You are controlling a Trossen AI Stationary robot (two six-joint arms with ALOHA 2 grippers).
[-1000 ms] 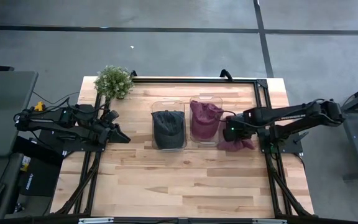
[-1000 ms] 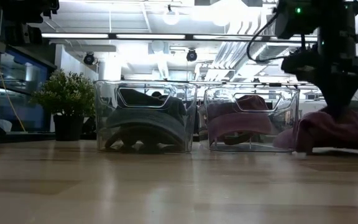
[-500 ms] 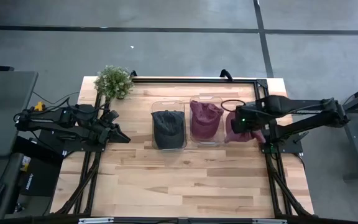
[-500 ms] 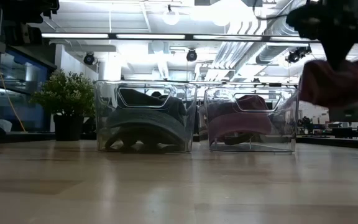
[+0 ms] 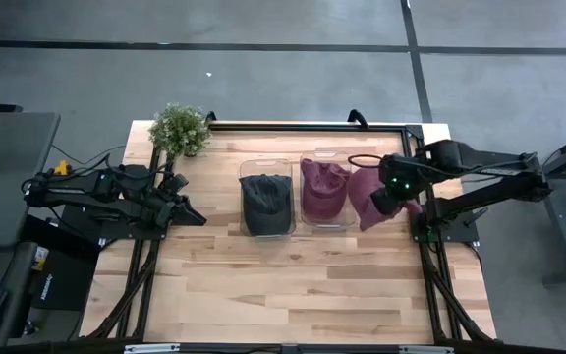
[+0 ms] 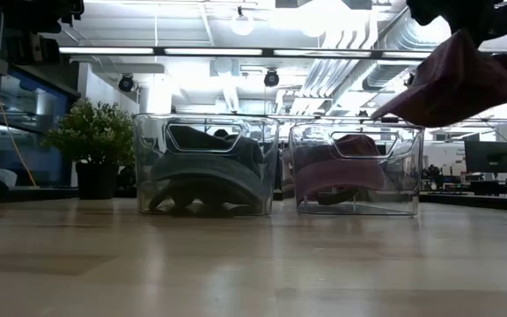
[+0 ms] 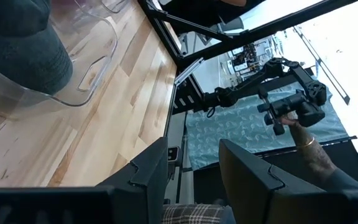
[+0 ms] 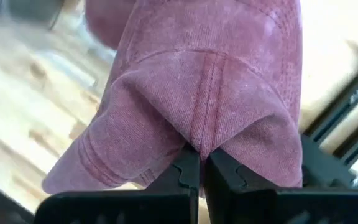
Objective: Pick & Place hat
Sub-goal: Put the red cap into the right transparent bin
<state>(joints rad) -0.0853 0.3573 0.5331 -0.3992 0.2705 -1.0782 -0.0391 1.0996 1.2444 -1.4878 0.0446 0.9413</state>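
A maroon cap (image 5: 367, 200) hangs from my right gripper (image 5: 393, 187), lifted above the table just right of the right clear bin (image 5: 324, 192); in the low view the maroon cap (image 6: 451, 84) is tilted, brim pointing down toward that bin. The right bin holds another maroon cap (image 6: 341, 172). The left clear bin (image 5: 266, 204) holds a dark grey cap (image 6: 205, 180). My left gripper (image 5: 193, 216) waits open over the table's left side, touching nothing. My right gripper (image 8: 201, 177) is shut on the maroon cap's crown (image 8: 197, 134), pinching a gathered fold of cloth along a seam between the two fingertips (image 8: 182, 174). The cap is lifted clear of the table and hangs tilted, brim (image 6: 394, 106) lowest, toward the right bin.
A small potted plant (image 5: 180, 129) stands at the table's far left corner. A black metal frame (image 5: 416, 147) runs along the far and right edges. Bare wood (image 5: 293, 285) lies across the near half of the table.
My right gripper, shut on the maroon cap, has risen from the table at the right side, lifting the cap clear, and moved toward the far edge. The cap now hangs tilted in the air instead of lying on the table.
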